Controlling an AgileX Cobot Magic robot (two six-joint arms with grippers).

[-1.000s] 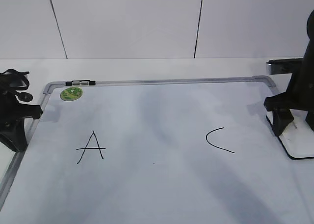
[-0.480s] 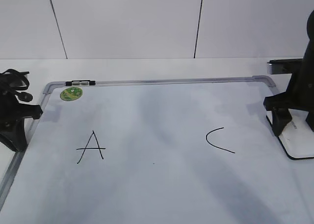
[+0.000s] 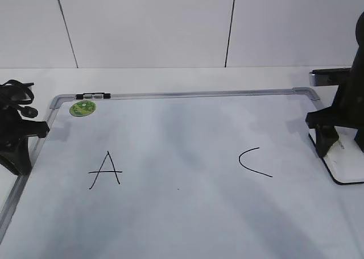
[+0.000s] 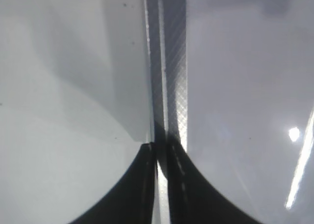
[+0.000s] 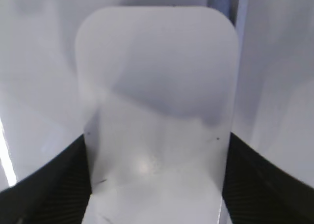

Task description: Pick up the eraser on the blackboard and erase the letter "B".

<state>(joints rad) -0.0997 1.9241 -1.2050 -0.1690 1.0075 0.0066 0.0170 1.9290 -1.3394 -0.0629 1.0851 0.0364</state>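
Observation:
The blackboard (image 3: pixel 187 128) lies flat and bears a black "A" (image 3: pixel 106 170) and a black "C" (image 3: pixel 254 162). No letter "B" shows between them, only a tiny dark speck (image 3: pixel 178 188). The white eraser (image 3: pixel 348 163) rests on the board's right edge. My right gripper (image 3: pixel 330 148) stands over it, its fingers against both long sides. In the right wrist view the eraser (image 5: pixel 157 86) fills the space between the jaws (image 5: pixel 157 184). My left gripper (image 3: pixel 20 151) is shut and empty over the board's left frame (image 4: pixel 174 62), jaws (image 4: pixel 161 153) together.
A round green sticker (image 3: pixel 83 107) and a small black clip (image 3: pixel 92 95) sit at the board's top left corner. The board lies on a white table (image 3: pixel 170 77) before a white panelled wall. Cables hang by the left arm.
Almost nothing has moved. The right gripper shifted very slightly at the eraser. The left arm is still.

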